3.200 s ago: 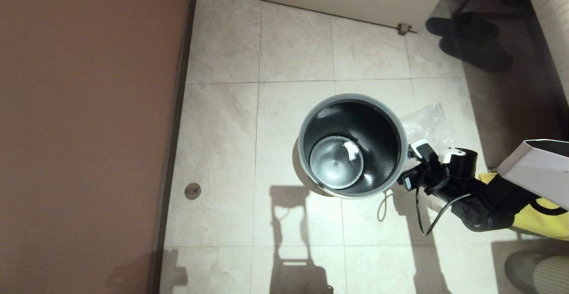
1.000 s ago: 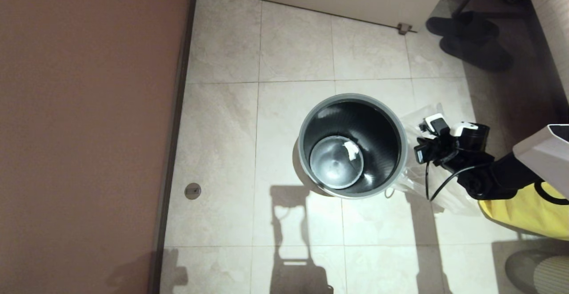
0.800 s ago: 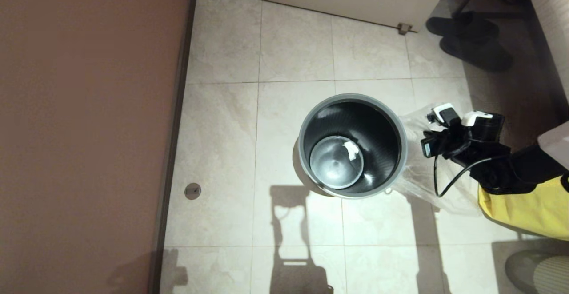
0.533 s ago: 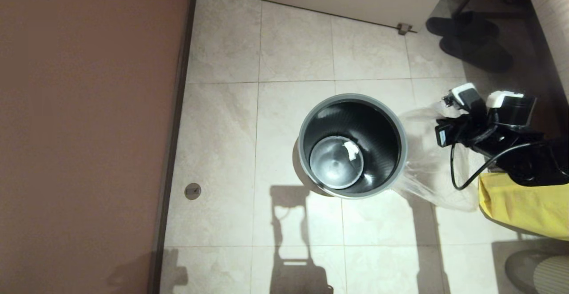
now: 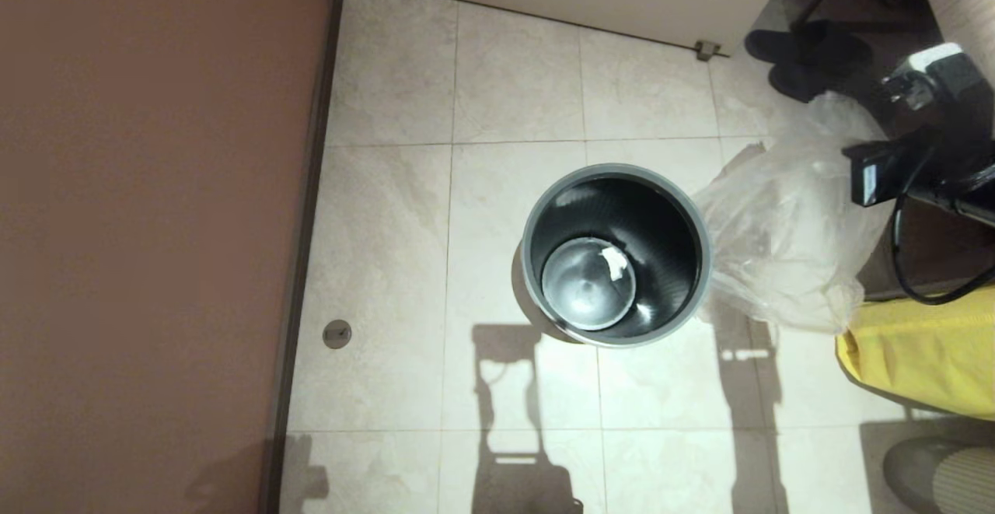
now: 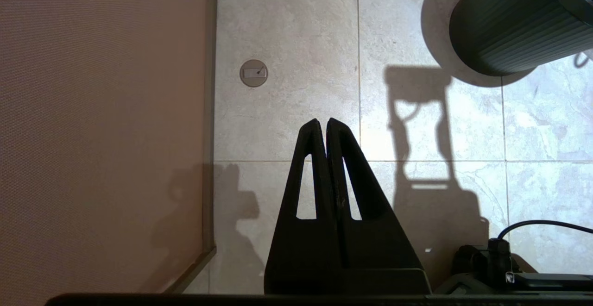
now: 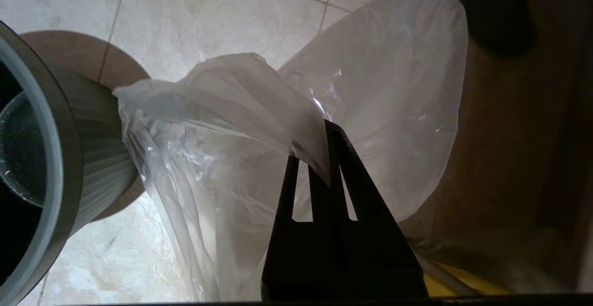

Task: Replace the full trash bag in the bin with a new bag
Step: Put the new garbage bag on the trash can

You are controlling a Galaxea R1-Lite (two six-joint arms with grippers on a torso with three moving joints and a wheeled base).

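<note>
Beside the bin (image 5: 614, 253), on its right, the right gripper (image 7: 327, 132) has its fingers clamped on the new bag (image 5: 785, 242), lifted off the floor; best carried mouth-first over the rim.

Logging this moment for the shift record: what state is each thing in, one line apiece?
Round grey-rimmed waste bin: upright, unlined, a white scrap on its shiny metal bottom.
Thin transparent plastic bag: lifted, hanging beside the bin, not in it.
Right claw: shut on the transparent bag's edge.
Left claw: shut, empty, above the floor tiles.
Opaque yellow bag: on the floor, right of the bin.
</note>
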